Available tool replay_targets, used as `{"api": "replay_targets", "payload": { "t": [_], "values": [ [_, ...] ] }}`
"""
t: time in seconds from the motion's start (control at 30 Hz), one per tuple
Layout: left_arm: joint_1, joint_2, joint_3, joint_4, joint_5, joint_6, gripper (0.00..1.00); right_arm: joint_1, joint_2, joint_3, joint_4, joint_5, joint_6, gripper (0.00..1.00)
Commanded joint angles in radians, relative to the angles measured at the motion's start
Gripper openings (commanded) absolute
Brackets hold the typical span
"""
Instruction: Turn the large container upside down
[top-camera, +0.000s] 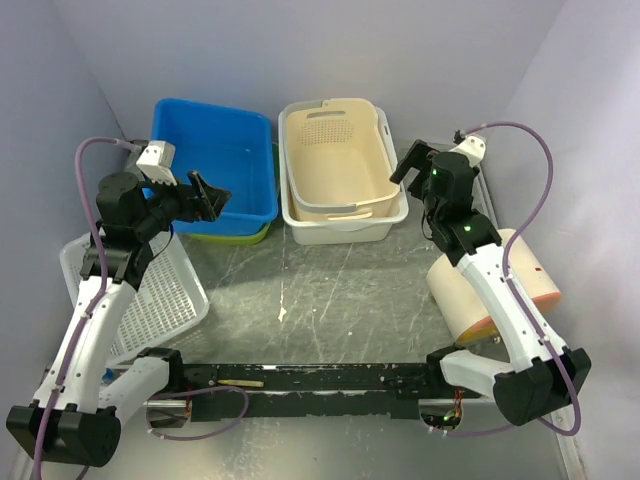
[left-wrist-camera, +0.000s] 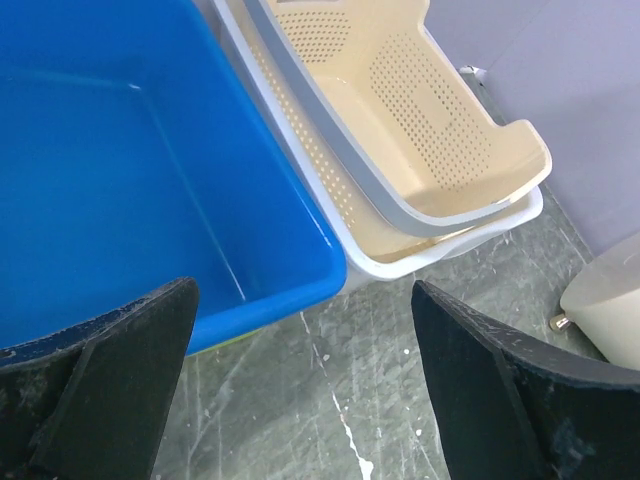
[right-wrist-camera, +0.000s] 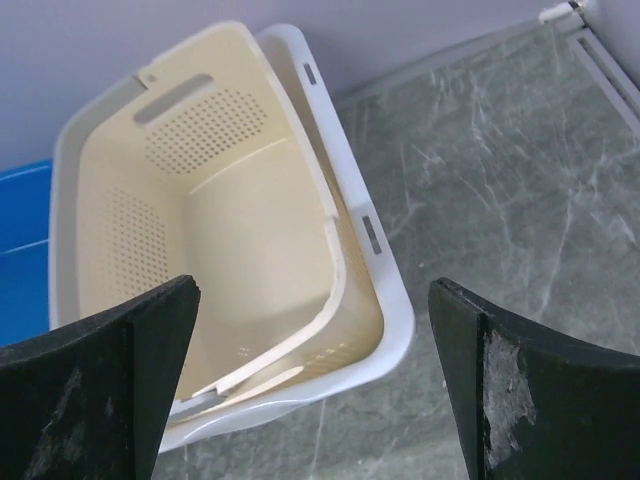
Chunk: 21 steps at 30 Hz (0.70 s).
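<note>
– Left hand (top-camera: 208, 197) hangs wide open, gripping nothing, over the near rim of the blue tub (top-camera: 220, 160). That tub stands upright at the back left of the bench (top-camera: 340, 300), and I take it for the large container.
– So how to tip it well?
– Set the fingers astride that near wall, pinch firmly, then lift and roll it over. It looks broad and slick, so a shallow bite may slip. Keep clear of the cream basket (top-camera: 335, 160), nested in its white tub (top-camera: 345, 232) just beside. Right hand (top-camera: 410, 162) is open and empty too, above that basket; it could steady the tub's other side.
– Anything unclear?
– Something green (top-camera: 240, 238) peeks from under the blue tub: lid or second tub, I cannot tell. At far right, the right arm half hides a pale drum (top-camera: 520, 275).
</note>
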Motion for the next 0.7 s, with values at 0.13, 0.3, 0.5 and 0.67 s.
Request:
{"api": "replay_targets", "payload": {
  "t": [0.13, 0.3, 0.5, 0.67],
  "values": [
    [0.002, -0.014, 0.014, 0.026, -0.028, 0.017, 0.99, -0.008, -0.054, -0.079, 0.147, -0.141, -0.072, 1.0],
    [0.002, -0.055, -0.017, 0.048, -0.088, 0.033, 0.99, -0.007, -0.026, -0.097, 0.179, -0.231, -0.076, 1.0],
    [0.002, -0.063, -0.017, 0.044, -0.075, 0.022, 0.99, 0.014, 0.026, -0.061, 0.244, -0.404, -0.104, 1.0],
    [0.002, -0.013, -0.017, -0.013, -0.032, 0.058, 0.99, 0.157, 0.191, 0.101, 0.217, -0.374, -0.125, 1.0]
  ]
}}
